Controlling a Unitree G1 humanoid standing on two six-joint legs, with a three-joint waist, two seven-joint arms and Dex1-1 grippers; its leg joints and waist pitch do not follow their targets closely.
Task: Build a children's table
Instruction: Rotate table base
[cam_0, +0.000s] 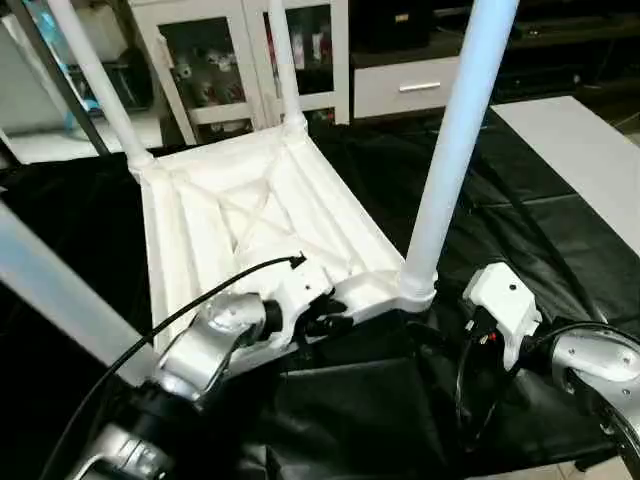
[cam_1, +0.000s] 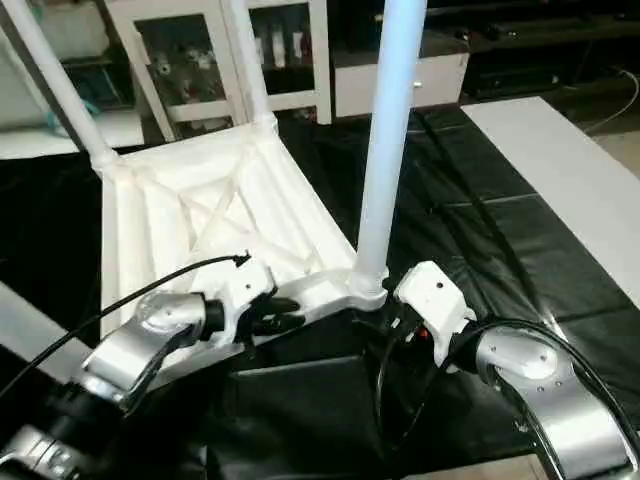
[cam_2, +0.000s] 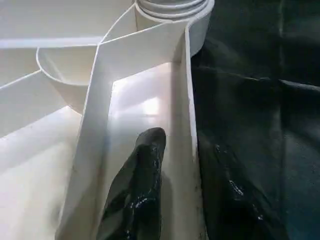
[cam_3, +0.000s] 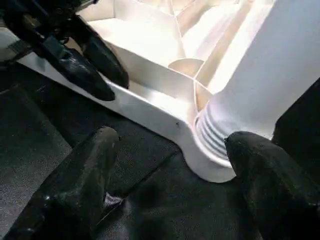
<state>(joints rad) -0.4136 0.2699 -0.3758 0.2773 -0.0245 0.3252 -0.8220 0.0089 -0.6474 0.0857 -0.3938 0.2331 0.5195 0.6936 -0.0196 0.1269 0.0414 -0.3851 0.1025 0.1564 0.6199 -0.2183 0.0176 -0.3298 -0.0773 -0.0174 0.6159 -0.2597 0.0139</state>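
Observation:
The children's table lies upside down on the black cloth, its ribbed white tabletop (cam_0: 250, 210) facing up. White legs stand in its corner sockets: two far ones (cam_0: 100, 85) (cam_0: 285, 65), the near right leg (cam_0: 455, 140) and a near left leg (cam_0: 50, 290) close to the camera. My left gripper (cam_2: 185, 150) sits astride the tabletop's near rim, one finger (cam_2: 145, 170) inside the channel and a small gap to the rim wall. My right gripper (cam_3: 170, 190) is open, its fingers either side of the near right leg's socket (cam_3: 210, 150), not touching it.
The black-covered work table (cam_0: 520, 230) carries everything. A white board (cam_0: 590, 150) lies at the far right. A white glass-door cabinet (cam_0: 240, 60) and a drawer unit (cam_0: 410, 85) stand behind. Black cables run along both forearms.

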